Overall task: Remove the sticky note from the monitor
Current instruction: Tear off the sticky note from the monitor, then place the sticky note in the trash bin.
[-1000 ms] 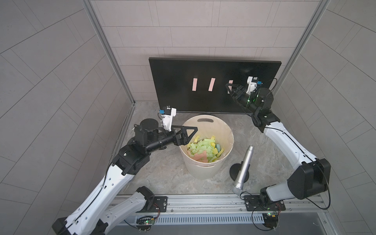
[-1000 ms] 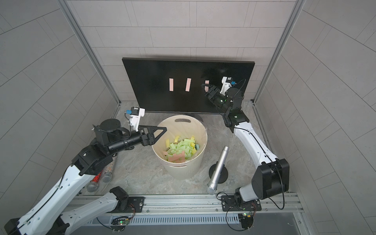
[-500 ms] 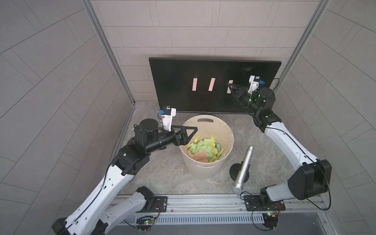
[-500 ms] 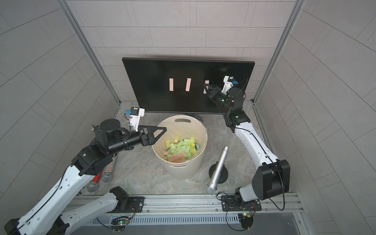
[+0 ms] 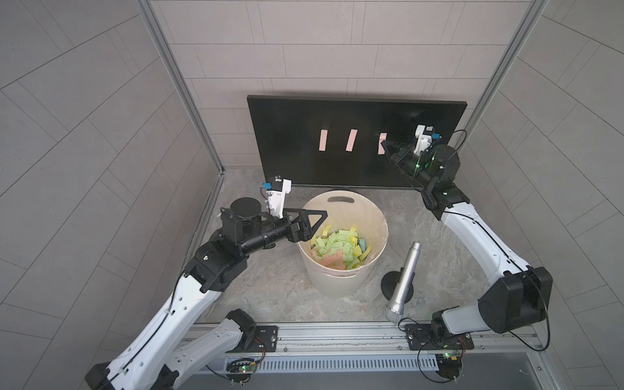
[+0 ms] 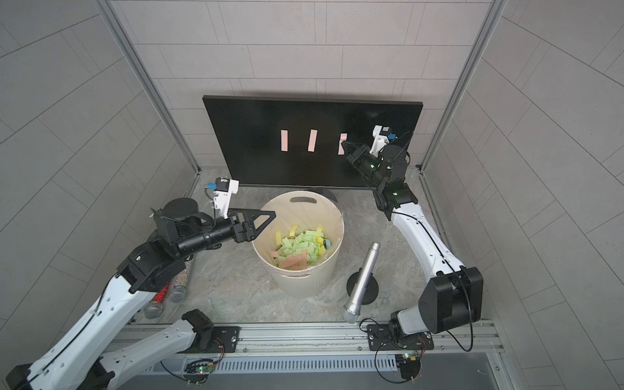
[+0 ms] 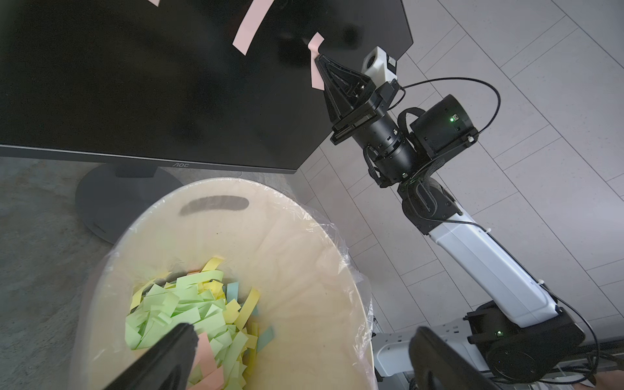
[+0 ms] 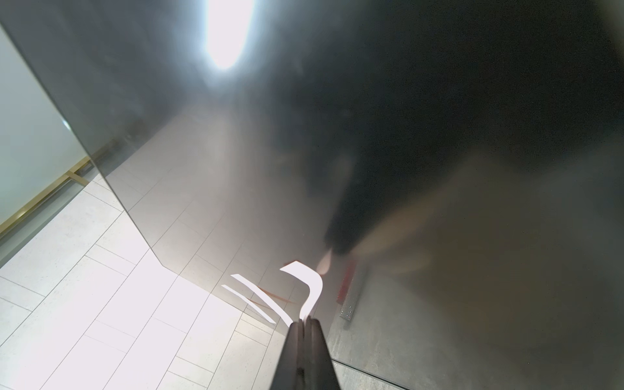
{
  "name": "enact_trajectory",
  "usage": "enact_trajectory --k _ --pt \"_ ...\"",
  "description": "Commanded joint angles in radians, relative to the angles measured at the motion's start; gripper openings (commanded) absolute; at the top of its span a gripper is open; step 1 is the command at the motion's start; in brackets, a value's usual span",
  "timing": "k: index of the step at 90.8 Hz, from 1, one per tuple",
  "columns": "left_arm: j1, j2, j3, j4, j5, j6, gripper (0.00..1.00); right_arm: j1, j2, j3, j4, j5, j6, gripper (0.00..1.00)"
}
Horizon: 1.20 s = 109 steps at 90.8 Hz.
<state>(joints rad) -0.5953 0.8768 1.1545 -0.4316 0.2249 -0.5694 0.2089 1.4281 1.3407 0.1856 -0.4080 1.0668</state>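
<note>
- So, the left gripper (image 5: 315,223) hasn't budged in the last second. Its fingers are spread wide with nothing between them, hanging over the rim of the cream bucket (image 5: 337,283) on its own side.
- The real change is across the way. The right gripper (image 5: 385,146) was partly spread a second ago and has now snapped together, pinching the sticky note (image 7: 316,40) around mid-length.
- The note is still on the monitor (image 5: 287,141). Past the tips its upper end looks stuck to the screen, and in the right wrist view it curls from the tips back toward the glass. I'd call it grab done, peel not yet.
- Two more pink strips (image 5: 323,144) (image 5: 351,144) sit further out from those tips, toward the left gripper's side. They're well apart from the pinch, so probably safe from snagging.
- As for stuff in the way, the bucket, half full of paper scraps, sits below and between both grippers. A silver microphone (image 5: 407,270) leans on its stand just beside the bucket, under the right arm. My guess is that's what to clear when the note comes down.
</note>
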Motion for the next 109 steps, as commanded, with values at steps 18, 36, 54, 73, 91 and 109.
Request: enact_trajectory --k 18,36,54,73,91,109 --pt "0.006 -0.025 -0.003 0.007 0.012 -0.009 1.00 -0.005 -0.072 0.000 -0.020 -0.022 0.011 0.00" --pt "0.006 -0.037 -0.006 0.001 0.012 -0.022 1.00 -0.001 -0.114 -0.038 -0.023 -0.038 0.028 0.00" --pt "0.006 -0.052 -0.006 -0.008 0.009 -0.042 1.00 0.014 -0.169 -0.072 -0.051 -0.049 0.023 0.00" --pt "0.006 -0.062 0.000 -0.037 -0.005 -0.058 1.00 0.066 -0.230 -0.093 -0.111 -0.049 -0.016 0.00" --pt "0.007 -0.058 0.008 -0.053 -0.013 -0.077 1.00 0.170 -0.285 -0.080 -0.200 -0.017 -0.104 0.00" --pt "0.007 -0.058 0.010 -0.061 -0.025 -0.091 1.00 0.318 -0.336 -0.100 -0.294 0.069 -0.200 0.00"
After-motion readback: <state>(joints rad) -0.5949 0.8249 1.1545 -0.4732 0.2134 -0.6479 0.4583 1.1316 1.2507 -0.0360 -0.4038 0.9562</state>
